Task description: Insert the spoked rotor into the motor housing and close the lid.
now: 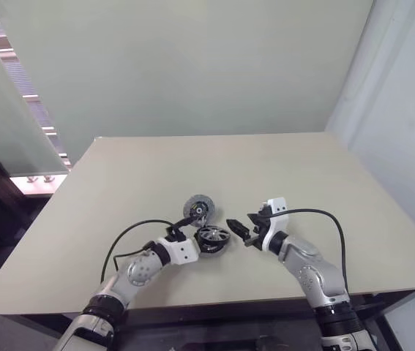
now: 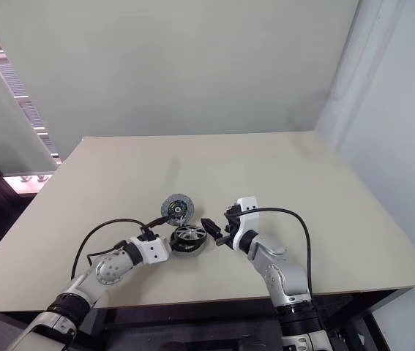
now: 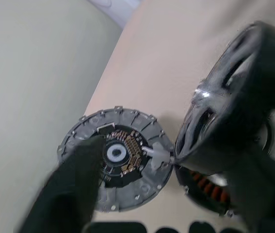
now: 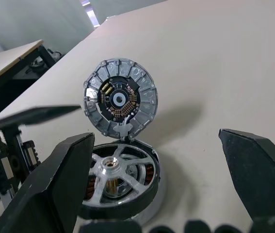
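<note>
On the table (image 1: 324,183), copper windings ring the motor housing (image 4: 122,187).

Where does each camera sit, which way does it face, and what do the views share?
Head eyes: above, facing forward and down over the table; both arms show, left gripper and right gripper open.
Left wrist: along its own fingers, at the lid and spoked rotor.
Right wrist: between its own fingers, at the rotor tilted on the motor housing, the lid upright behind it.
Shared: lid and rotor.
</note>
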